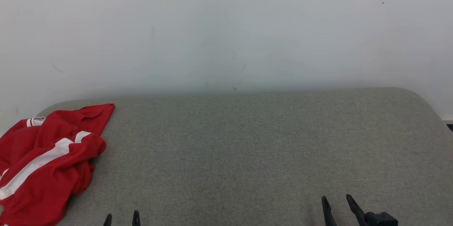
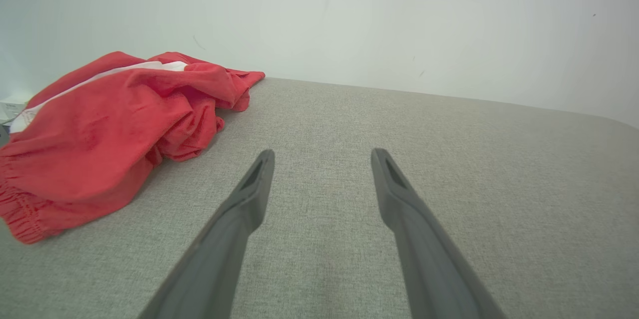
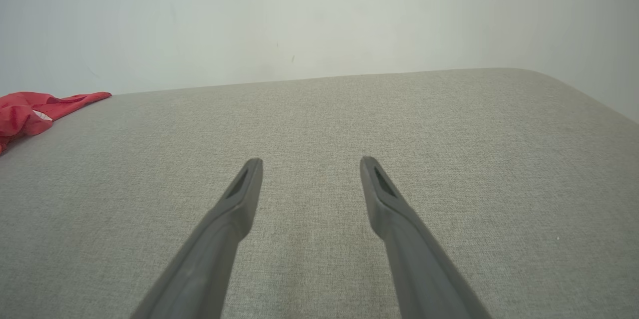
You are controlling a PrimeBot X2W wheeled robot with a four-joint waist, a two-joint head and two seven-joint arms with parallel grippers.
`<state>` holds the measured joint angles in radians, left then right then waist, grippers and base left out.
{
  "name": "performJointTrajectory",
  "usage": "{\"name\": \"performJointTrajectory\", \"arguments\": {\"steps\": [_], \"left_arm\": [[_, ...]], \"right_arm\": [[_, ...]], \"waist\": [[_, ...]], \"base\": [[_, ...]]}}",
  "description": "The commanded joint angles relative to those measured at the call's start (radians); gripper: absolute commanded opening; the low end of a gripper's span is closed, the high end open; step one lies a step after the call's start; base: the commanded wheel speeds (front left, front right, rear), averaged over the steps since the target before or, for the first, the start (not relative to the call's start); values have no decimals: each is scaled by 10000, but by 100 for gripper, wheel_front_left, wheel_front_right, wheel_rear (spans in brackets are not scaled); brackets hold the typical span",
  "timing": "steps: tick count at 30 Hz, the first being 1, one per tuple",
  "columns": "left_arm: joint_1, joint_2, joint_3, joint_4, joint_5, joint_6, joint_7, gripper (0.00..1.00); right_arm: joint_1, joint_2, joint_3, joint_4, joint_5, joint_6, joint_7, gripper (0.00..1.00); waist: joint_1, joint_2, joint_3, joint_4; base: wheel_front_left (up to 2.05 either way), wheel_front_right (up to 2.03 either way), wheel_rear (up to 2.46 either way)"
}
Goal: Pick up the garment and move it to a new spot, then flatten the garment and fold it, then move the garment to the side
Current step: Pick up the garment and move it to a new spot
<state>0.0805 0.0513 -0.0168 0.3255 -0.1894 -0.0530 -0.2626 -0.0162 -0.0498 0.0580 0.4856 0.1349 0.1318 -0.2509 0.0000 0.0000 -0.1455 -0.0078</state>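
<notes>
- The red garment [image 1: 46, 162] with white stripes lies crumpled at the far left of the grey fabric worktop [image 1: 247, 148].
- The left gripper [image 1: 122, 216] hovers at the near edge, just right of the garment and not touching it; its jaws stand apart, holding nothing.
- The right gripper [image 1: 336, 198] hovers at the near right, well apart from the garment, jaws also apart over bare fabric.
- A pale wall [image 1: 226, 24] rises behind the worktop.

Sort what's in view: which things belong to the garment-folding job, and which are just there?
Job:
red garment, white-striped, crumpled
left gripper, open
right gripper, open
grey padded surface under the garment

Just there:
white wall
small pale object at the left wrist view's left edge, too small to identify
</notes>
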Motion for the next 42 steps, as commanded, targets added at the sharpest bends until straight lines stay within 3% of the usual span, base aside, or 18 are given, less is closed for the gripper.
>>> {"name": "performJointTrajectory", "arguments": {"steps": [1,6,12,30,42], "left_arm": [[76,-15,9,-5,-90,5,-35,100],[41,-14,-31,47,-53,35,-35,100],[-54,-10,105,106,108,81,-35,100],[86,338,786,-67,571,-32,-35,100],[381,118,1522,-834,310,320,-35,100]], "right_arm": [[90,-11,5,15,61,-21,-32,100],[144,-11,-62,12,74,-21,-56,100],[211,-8,-63,-28,200,-21,-72,100],[163,-5,470,63,985,-21,-148,100],[-916,-10,1314,359,830,-21,-137,100]], "waist": [[0,0,0,1],[0,0,-4,97],[0,0,-46,779],[0,0,44,4162],[0,0,769,4851]], "base": [[0,0,0],[0,0,0],[0,0,0],[0,0,0],[0,0,0]]}}
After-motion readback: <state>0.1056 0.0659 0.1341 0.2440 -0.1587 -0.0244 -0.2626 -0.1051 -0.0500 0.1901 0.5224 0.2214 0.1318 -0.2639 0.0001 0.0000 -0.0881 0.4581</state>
